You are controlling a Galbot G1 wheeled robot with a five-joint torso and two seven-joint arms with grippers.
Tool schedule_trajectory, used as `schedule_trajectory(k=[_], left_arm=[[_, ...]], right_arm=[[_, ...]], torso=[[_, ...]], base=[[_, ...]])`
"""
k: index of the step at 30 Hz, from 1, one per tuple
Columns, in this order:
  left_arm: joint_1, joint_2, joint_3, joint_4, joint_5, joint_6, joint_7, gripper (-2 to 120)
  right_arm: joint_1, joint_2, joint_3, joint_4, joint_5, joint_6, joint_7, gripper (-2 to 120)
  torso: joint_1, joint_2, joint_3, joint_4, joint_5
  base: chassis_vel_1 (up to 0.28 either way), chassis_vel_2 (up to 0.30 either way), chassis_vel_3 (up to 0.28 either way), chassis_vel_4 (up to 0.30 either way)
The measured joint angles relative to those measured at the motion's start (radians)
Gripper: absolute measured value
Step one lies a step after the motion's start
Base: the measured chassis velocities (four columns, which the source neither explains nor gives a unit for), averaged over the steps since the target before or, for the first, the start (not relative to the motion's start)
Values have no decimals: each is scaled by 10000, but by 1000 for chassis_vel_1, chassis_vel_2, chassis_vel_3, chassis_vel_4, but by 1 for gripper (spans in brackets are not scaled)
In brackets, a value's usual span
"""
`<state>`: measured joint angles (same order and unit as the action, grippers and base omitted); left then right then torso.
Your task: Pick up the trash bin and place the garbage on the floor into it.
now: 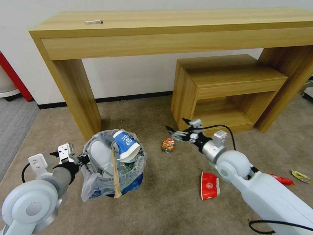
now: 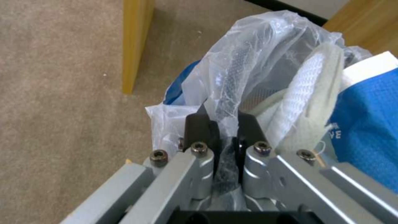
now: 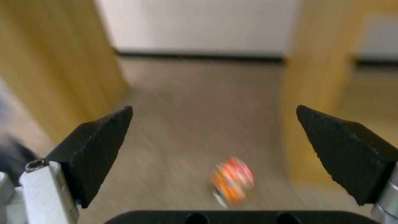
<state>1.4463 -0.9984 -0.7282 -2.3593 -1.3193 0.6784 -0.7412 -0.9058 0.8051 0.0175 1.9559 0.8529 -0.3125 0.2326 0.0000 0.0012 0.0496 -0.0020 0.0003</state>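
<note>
A brown carpet (image 1: 156,195) lies under the wooden surface (image 1: 169,29). The trash bin (image 1: 112,163) below it holds a slipper (image 1: 99,153) and blue cup (image 1: 125,143). The left claw (image 2: 222,124) pinches the bin's bag; the right claw (image 3: 213,137) gapes wide, empty, near the orange can.

— Bin?
— The bin (image 1: 112,163) is held above the carpet, near left, holding a slipper (image 1: 99,153), cup (image 1: 125,145) and stick (image 1: 115,174); left gripper (image 1: 85,159) at its rim.
— Right gripper?
— Right gripper (image 1: 176,132) spread wide, just beside the can (image 1: 168,145).
</note>
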Motion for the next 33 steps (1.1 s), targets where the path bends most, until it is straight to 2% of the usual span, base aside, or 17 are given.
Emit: schedule_trajectory(k=[3,4,6,7,9,14,19,22,27,33], left_arm=[[11,-12,-18,52,36,-3,0,3],[11,-12,-18,52,36,-3,0,3],[9,-22,-54,97,40,-11,52,3],[9,-22,-54,97,40,-11,52,3],[-48,-29,-73,199,73,-30,75,3],[-99,-52,-42,254,83,-39,137,3],[-143,-86,4,316,138,-48,156,3],[-140,-125,39,321,194,-51,186,3],[-126,-118,35,310,256,-51,175,3],[-15,-68,31,319,923,-165,7,3]], right_arm=[[-438,-215,188,319,678,-1063,1689,100],[-438,-215,188,319,678,-1063,1689,100],[-1131,-374,594,675,1747,-2306,3473,100],[-1131,-374,594,675,1747,-2306,3473,100],[-1753,-585,1179,765,2068,-2955,3798,100],[-2698,-1079,1989,545,2038,-3418,3800,100],[-3175,-1198,2275,114,1936,-3690,3742,100],[-3228,-958,2261,-483,1714,-3492,3578,100],[-3206,-772,2399,-500,1695,-3175,3371,100],[-3360,-812,2592,-316,1574,-2626,2818,100]], torso=[[0,0,0,0,-3],[0,0,0,0,-3],[0,0,0,1,0],[0,0,0,1,0],[0,0,0,1,-1],[0,0,0,0,-1],[0,0,0,-2,-3],[0,-1,1,-1,0],[0,0,1,1,-4],[0,0,1,2,-3]], base=[[0,0,0,0],[0,0,0,0],[0,0,0,0],[0,0,0,0],[0,0,0,0],[0,0,0,0],[0,0,0,0],[0,0,0,0],[0,0,0,0],[0,0,0,0]])
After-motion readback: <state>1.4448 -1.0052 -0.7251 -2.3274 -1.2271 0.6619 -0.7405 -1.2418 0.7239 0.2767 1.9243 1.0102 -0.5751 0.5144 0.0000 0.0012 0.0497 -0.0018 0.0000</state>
